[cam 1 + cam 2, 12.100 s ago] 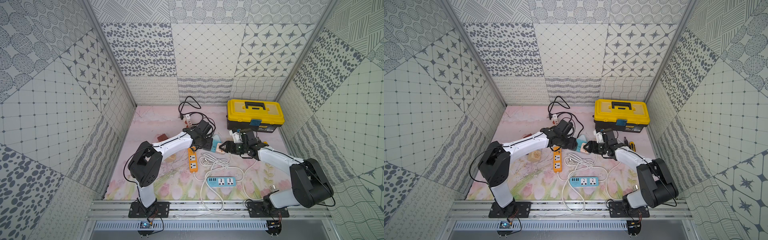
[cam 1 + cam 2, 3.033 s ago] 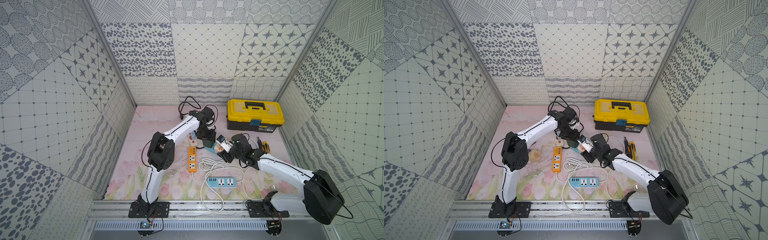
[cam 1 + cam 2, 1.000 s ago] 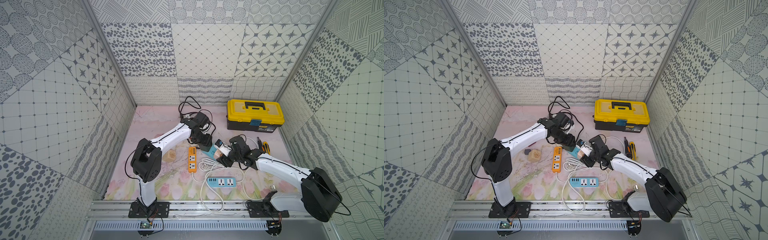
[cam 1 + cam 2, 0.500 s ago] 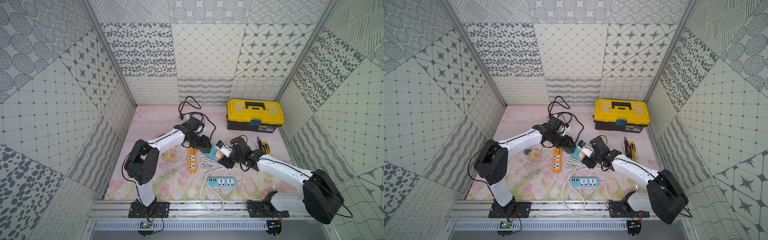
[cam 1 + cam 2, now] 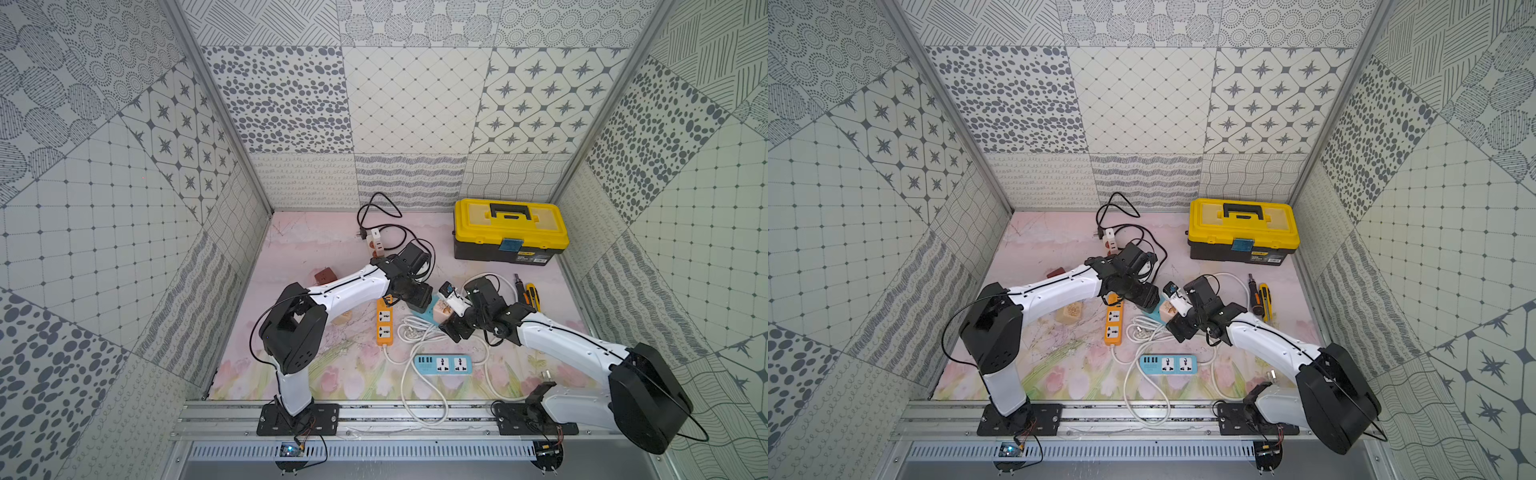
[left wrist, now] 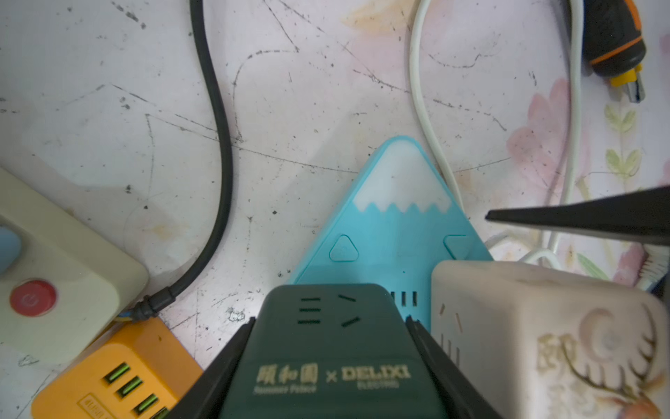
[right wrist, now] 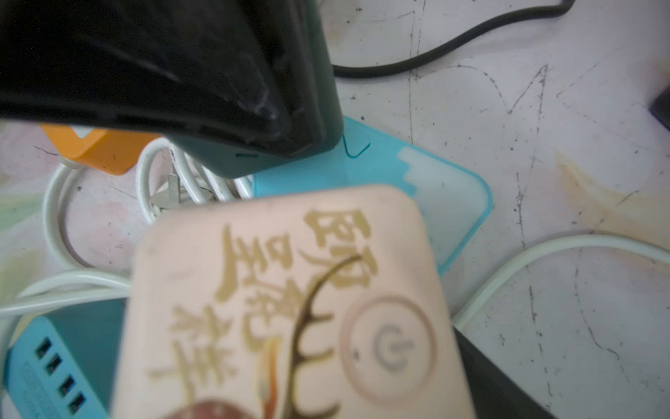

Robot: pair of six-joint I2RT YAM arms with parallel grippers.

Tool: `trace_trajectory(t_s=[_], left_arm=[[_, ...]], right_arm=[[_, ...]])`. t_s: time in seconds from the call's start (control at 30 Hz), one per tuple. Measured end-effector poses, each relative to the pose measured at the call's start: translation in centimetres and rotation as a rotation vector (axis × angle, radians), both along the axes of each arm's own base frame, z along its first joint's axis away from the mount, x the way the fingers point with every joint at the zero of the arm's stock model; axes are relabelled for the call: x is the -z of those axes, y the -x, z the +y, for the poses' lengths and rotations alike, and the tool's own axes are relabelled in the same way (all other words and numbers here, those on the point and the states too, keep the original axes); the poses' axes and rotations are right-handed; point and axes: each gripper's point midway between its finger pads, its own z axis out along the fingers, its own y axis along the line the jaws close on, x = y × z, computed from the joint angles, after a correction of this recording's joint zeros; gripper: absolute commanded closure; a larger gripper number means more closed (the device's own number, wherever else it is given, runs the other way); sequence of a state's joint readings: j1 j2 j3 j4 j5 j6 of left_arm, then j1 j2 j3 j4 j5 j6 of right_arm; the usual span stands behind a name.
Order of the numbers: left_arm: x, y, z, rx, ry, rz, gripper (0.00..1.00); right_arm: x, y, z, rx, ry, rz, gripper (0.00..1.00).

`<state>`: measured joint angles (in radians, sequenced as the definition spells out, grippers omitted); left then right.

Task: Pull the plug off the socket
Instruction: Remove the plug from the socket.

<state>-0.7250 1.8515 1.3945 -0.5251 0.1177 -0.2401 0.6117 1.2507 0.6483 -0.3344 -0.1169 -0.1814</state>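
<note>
left gripper (image 6: 330, 319) clamps dark green cube (image 6: 326, 366), gold lettering on top; right gripper (image 5: 448, 310) straddles cream cube (image 7: 290, 290) with antler print, grip unclear; both above teal socket (image 6: 391, 225)

Left arm (image 5: 353, 286): reaching low toward the centre.
Left gripper (image 6: 330, 321): clamping its 2 fingers on the sides of a green cube (image 6: 326, 362).
Right arm (image 5: 569, 345): lying low, pointing inward.
Right gripper (image 5: 449, 311): holding its jaws spread wide.
</note>
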Motion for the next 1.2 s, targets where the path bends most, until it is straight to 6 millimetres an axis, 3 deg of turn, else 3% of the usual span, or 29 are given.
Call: trace_trajectory(t_s=[0.1, 0.3, 0.37, 0.43, 0.53, 0.67, 0.73, 0.93, 1.2], left_arm=[[0.2, -0.1, -0.3, 0.022, 0.004, -0.005, 0.76], [-0.3, -1.1, -0.2, 0.046, 0.047, 0.006, 0.76], [-0.8, -1.5, -0.3, 0.049, 0.075, 0.008, 0.76], [-1.2, -1.9, -0.5, 0.055, 0.104, 0.002, 0.76], [-1.4, -2.1, -0.7, 0.074, 0.131, -0.005, 0.76], [-1.4, -2.2, -0.9, 0.104, 0.156, -0.012, 0.76], [-1.6, -2.3, -1.0, 0.117, 0.165, -0.023, 0.76], [-1.7, -2.8, -1.2, 0.14, 0.172, -0.037, 0.76], [-2.2, -3.3, -1.9, 0.179, 0.188, -0.05, 0.77]], right_arm=[[-1.4, 0.0, -0.1, 0.016, -0.035, -0.023, 0.01], [-7.3, -1.5, -1.4, 0.115, -0.271, -0.101, 0.01], [-9.3, -3.2, -3.0, 0.222, -0.399, -0.114, 0.08], [-9.9, -4.9, -4.2, 0.317, -0.509, -0.076, 0.16], [-8.5, -7.5, -4.6, 0.42, -0.616, 0.073, 0.24], [-3.7, -9.2, -2.4, 0.449, -0.624, 0.33, 0.25], [-2.3, -9.4, -1.5, 0.442, -0.605, 0.405, 0.24], [-0.6, -11.0, -0.4, 0.424, -0.55, 0.47, 0.23], [2.3, -10.5, -0.1, 0.418, -0.476, 0.535, 0.25]])
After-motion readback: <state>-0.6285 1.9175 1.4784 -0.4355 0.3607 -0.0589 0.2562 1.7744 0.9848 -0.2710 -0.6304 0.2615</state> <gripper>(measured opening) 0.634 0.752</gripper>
